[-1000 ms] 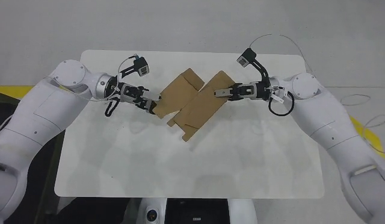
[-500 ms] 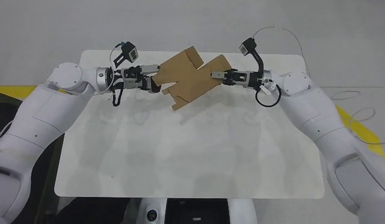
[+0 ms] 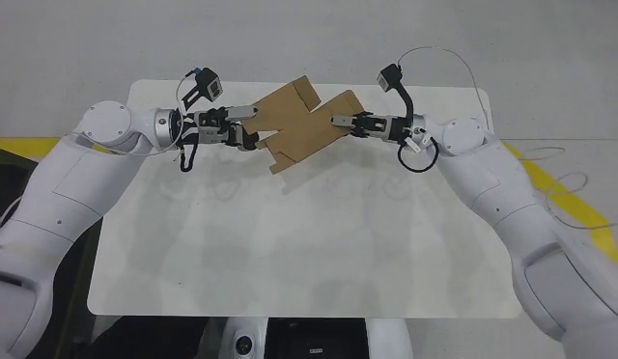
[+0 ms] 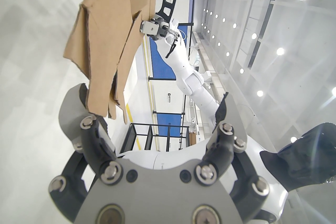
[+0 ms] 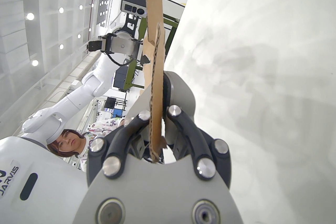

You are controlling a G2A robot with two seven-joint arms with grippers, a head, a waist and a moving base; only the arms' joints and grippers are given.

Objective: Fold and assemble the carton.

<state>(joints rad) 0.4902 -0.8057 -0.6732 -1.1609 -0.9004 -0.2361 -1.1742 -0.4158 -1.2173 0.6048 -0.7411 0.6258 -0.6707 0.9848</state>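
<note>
A flattened brown carton (image 3: pixel 299 123) hangs in the air over the far part of the white table (image 3: pixel 290 253), tilted between both grippers. My right gripper (image 3: pixel 336 121) is shut on the carton's right edge; in the right wrist view the cardboard (image 5: pixel 155 51) runs edge-on between the fingers of that gripper (image 5: pixel 156 89). My left gripper (image 3: pixel 249 129) is at the carton's left corner. In the left wrist view its fingers (image 4: pixel 76 101) stand wide apart, the gripper (image 4: pixel 153 93) is open, and the cardboard (image 4: pixel 105 38) rests against one finger only.
The table's far edge (image 3: pixel 309 83) lies just behind the carton. Both arms come in from the table's left and right sides. A thin cable (image 3: pixel 435 55) loops above the right wrist camera.
The carton swung toward the far edge with my right gripper. In the last half second it shifted slightly left.
</note>
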